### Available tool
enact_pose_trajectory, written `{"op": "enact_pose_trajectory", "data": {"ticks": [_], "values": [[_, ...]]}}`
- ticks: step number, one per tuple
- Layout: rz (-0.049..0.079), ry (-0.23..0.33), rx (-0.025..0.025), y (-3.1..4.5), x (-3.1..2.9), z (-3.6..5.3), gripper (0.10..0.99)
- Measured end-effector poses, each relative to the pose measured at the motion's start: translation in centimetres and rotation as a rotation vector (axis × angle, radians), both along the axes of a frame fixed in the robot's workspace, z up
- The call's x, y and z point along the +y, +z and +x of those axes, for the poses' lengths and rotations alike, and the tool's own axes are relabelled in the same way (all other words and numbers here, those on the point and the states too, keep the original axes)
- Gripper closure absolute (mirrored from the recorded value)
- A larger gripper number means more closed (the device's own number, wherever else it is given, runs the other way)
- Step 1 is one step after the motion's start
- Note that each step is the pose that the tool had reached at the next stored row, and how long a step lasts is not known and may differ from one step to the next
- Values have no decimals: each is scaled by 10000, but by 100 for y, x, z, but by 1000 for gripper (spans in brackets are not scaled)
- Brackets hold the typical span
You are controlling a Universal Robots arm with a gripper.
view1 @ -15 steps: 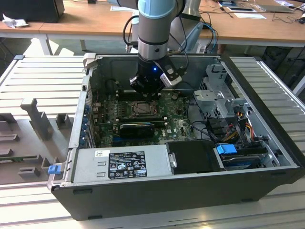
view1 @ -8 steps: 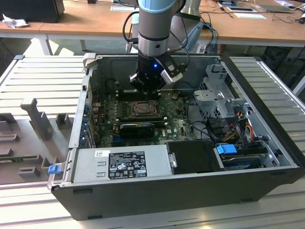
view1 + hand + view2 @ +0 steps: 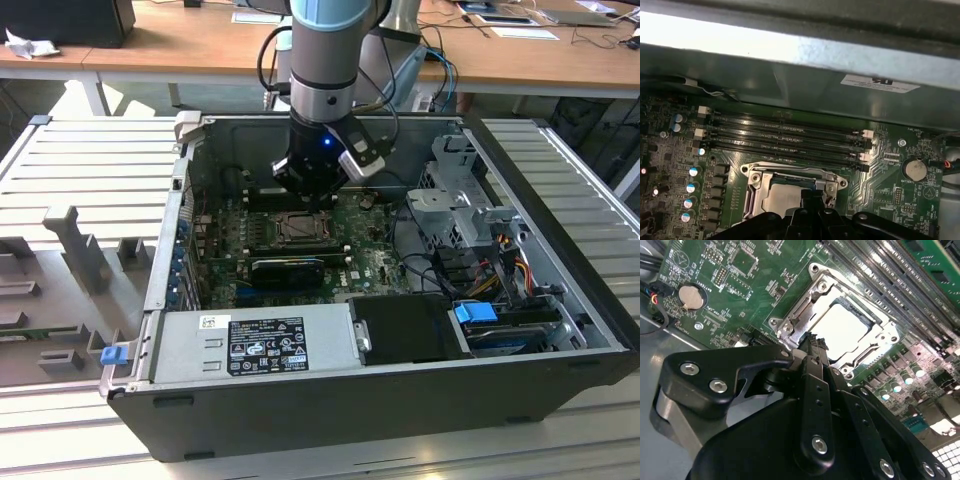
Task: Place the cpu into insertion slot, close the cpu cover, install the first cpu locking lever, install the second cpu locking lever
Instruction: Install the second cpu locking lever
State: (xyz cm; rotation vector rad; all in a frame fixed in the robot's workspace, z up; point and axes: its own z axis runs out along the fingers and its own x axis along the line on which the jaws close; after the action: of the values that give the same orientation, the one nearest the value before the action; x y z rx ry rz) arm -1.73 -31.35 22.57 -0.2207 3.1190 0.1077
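Already the cpu (image 3: 844, 326) lies flat inside the insertion slot (image 3: 790, 327), its pale metal top bright under the light in the second wrist view. The cpu cover (image 3: 879, 334) appears to be down around it, framing the chip, though glare makes it hard to be sure the frame sits fully flush. In the first wrist view the same socket (image 3: 751, 181) sits on the green motherboard (image 3: 880, 175), just beside the long memory slots (image 3: 785, 137).

The tool (image 3: 816, 343) hangs right over the far edge of the socket, its dark fingers drawn tightly together and carrying nothing; the tips are at or just above the cover's rim. In the exterior view the arm (image 3: 322, 90) reaches down into the open computer case (image 3: 560, 300), which rests on a ribbed metal desk (image 3: 90, 160).

The likely risk is sideways force: if the tips press off-line, they could scrape the cover, slip onto the board's small parts, or shift the frame before it is latched.
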Motion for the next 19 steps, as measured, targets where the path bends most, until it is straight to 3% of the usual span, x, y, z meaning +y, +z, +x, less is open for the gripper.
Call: {"op": "enact_pose_trajectory", "data": {"ticks": [19], "values": [[-2,-2,1,6,-123,-1,980]]}}
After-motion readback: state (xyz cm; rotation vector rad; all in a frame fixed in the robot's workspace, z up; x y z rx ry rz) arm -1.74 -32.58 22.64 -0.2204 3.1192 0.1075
